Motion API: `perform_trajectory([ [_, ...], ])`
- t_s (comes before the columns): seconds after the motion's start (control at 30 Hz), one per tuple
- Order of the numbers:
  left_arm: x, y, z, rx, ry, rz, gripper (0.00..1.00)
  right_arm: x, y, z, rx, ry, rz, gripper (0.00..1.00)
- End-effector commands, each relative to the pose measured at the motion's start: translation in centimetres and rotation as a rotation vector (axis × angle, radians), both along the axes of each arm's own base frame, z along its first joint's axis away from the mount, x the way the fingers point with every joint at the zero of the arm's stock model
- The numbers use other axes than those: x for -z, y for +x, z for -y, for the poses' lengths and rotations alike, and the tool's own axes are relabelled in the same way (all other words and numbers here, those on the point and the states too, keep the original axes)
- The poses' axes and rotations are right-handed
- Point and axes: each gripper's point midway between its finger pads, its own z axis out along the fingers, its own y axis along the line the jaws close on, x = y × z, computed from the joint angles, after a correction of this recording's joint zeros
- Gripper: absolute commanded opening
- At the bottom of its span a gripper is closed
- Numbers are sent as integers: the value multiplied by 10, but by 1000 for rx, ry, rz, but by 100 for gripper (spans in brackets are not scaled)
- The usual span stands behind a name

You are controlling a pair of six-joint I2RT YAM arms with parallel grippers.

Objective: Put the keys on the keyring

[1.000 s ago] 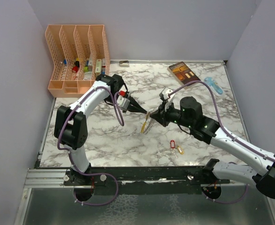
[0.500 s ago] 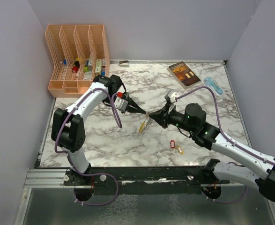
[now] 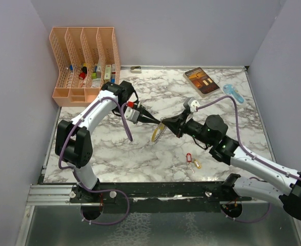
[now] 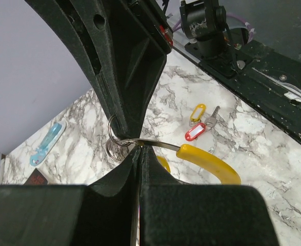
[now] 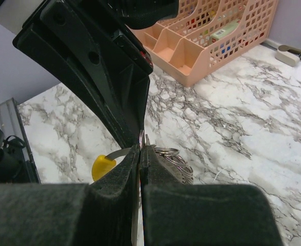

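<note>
The keyring (image 3: pixel 159 134) hangs above the middle of the table: a silvery band and stacked rings (image 4: pixel 115 148) with a curved yellow segment (image 4: pixel 207 161). My left gripper (image 3: pixel 159 122) is shut on the band, its tips (image 4: pixel 139 149) meeting at the metal. From the right, my right gripper (image 3: pixel 165 124) is shut on the same keyring, pinching a ring at its tips (image 5: pixel 142 147), with more rings (image 5: pixel 175 160) and the yellow end (image 5: pixel 103 166) on either side. The two grippers touch tip to tip. The keys (image 3: pixel 193 161) lie on the marble near the front, with a red tag (image 4: pixel 195 132) and a yellow tag (image 4: pixel 197 111).
A peach desk organizer (image 3: pixel 83 61) with small items stands at the back left. A book (image 3: pixel 201 80) and a blue plastic object (image 3: pixel 234 93) lie at the back right. A small clip (image 3: pixel 136 69) rests by the back wall. Walls close in on both sides.
My right arm's wrist has turned a little while its tips stayed on the keyring. The left gripper has risen slightly. Both grips are unchanged.
</note>
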Motion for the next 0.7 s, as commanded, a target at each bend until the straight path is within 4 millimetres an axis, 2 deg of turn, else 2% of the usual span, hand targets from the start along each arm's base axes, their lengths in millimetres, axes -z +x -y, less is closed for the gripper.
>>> perform_trajectory([
  [0.0,-25,-12,4,9,-85,-46,0,-30,11,5,73,99,80,1],
  [0.2,-29,-13,5,12,-97,-63,0,-22,14,6,85,90,85,1],
  [0.27,-40,-19,2,14,-112,-25,0,-20,13,6,80,95,94,1],
  [0.5,-45,-18,0,12,-105,9,0,-16,4,10,57,92,120,1],
  [0.67,-48,-15,1,9,-109,9,13,-18,-6,16,35,105,158,1],
])
